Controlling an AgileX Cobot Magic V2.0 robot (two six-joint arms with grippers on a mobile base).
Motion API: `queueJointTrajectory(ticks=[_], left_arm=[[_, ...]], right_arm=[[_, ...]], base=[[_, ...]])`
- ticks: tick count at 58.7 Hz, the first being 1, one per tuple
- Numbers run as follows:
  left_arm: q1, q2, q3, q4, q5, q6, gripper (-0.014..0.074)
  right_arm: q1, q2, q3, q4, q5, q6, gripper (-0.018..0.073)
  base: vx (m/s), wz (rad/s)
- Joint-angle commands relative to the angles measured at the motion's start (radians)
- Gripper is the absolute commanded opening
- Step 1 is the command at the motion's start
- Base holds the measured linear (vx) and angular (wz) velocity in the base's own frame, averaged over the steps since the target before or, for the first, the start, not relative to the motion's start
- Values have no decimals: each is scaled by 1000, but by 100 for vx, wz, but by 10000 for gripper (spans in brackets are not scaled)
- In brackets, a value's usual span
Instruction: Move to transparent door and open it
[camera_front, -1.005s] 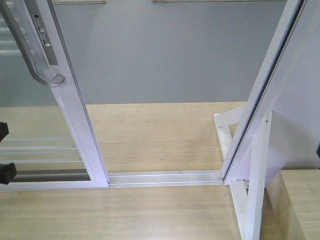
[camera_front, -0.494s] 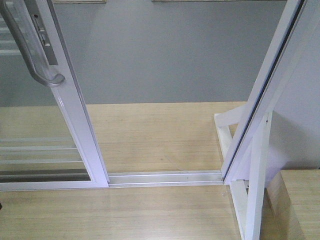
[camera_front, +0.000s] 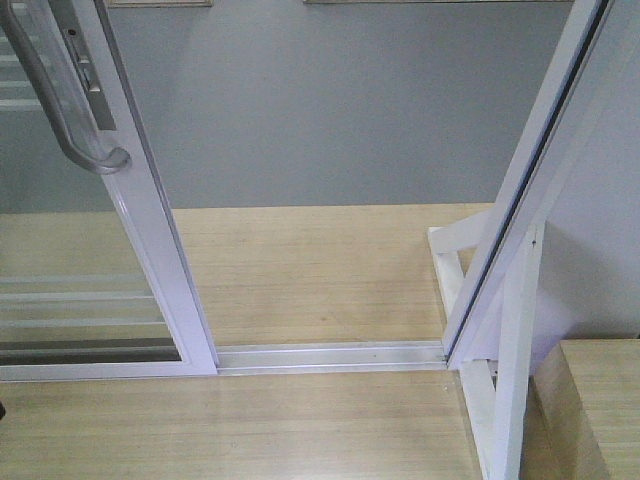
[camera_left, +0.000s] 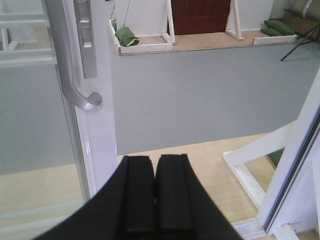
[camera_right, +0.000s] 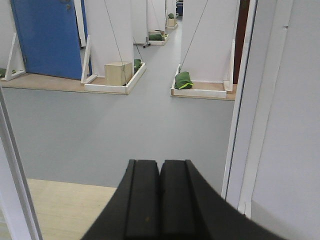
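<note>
The transparent door stands slid to the left, its white stile leaning up out of the floor track. Its curved grey handle hangs at the top left. An open gap lies between the stile and the white jamb. In the left wrist view the handle and stile rise up and to the left of my left gripper, which is shut on nothing and apart from both. My right gripper is shut and empty, facing through the gap. Only a black gripper tip shows at the lower left edge of the front view.
An aluminium floor track crosses the doorway. A white diagonal brace props the jamb at the right, next to a raised wooden platform. Beyond lie wood flooring, grey floor, white stands and green bags.
The black tips of a gripper at the left edge of the front view one second ago have dropped almost out of sight. The door and handle have not moved.
</note>
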Motion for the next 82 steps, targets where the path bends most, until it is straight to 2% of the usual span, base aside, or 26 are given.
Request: queueJointTrajectory(ticks=[1, 11, 19, 37, 49, 82], left_arm=[[-4, 6, -31, -10, -89, -9, -6], [-4, 6, -31, -10, -89, -8, -6], [-4, -40, -3, 2, -47, 0, -6], [-4, -285, 258, -9, -141, -14, -6], [-4, -291, 252, -11, -77, -8, -6], [-4, -291, 252, -10, -76, -8, -6]], right_arm=[[-3, 14, -28, 6, -78, 2, -2], [-3, 14, -28, 6, -78, 2, -2], [-3, 14, -28, 6, -78, 2, -2], [-3, 14, -28, 6, -78, -1, -2], [-3, 13, -28, 6, -78, -1, -2], [-3, 13, -28, 6, -78, -1, -2]], base=[[0, 0], [0, 0], [0, 0], [0, 0], [0, 0], [0, 0]])
